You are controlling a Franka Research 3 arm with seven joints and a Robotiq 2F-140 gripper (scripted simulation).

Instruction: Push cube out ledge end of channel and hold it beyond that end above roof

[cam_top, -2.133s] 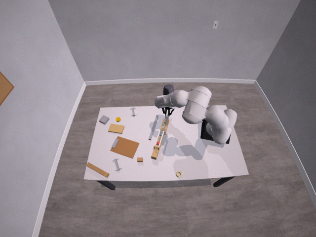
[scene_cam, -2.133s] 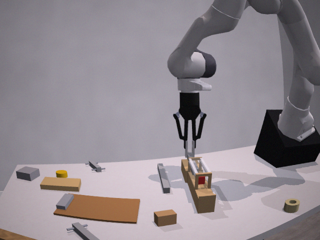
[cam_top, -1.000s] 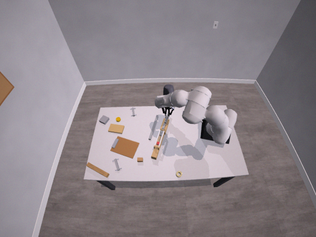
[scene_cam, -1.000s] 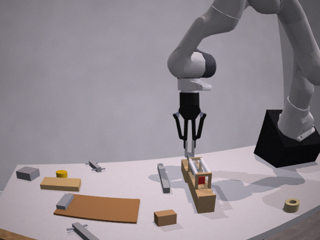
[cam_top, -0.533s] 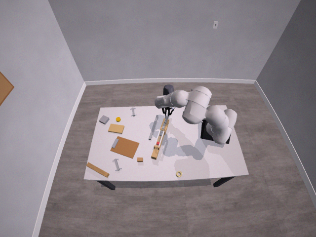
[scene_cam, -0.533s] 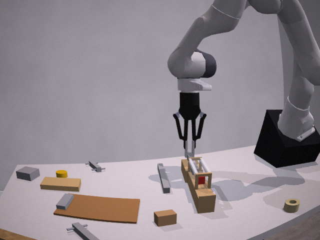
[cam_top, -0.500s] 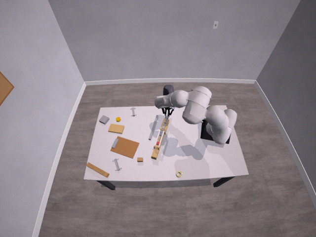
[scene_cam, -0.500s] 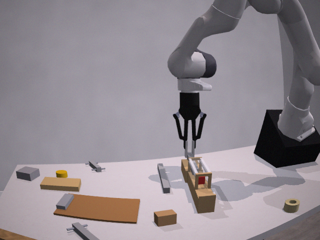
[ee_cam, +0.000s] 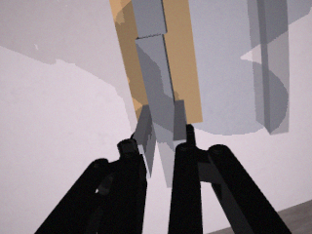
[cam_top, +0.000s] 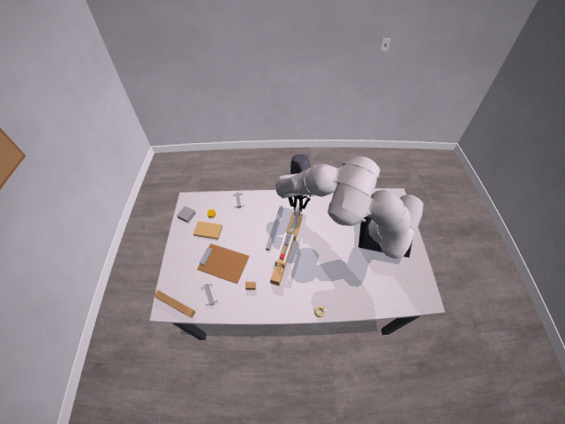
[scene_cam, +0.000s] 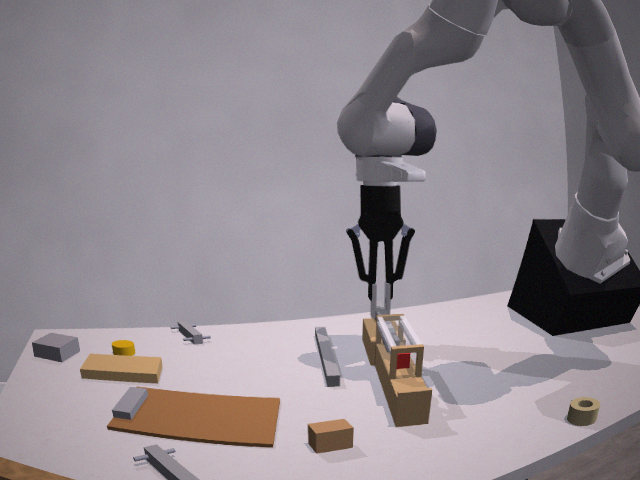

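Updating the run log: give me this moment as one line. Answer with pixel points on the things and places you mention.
gripper [cam_top: 297, 211] [scene_cam: 381, 304] [ee_cam: 166, 116]: shut on grey bar [cam_top: 294, 223] [ee_cam: 156, 73] | cube [cam_top: 282, 256] [scene_cam: 403, 360]: inside channel [scene_cam: 393, 365] | lift: not done
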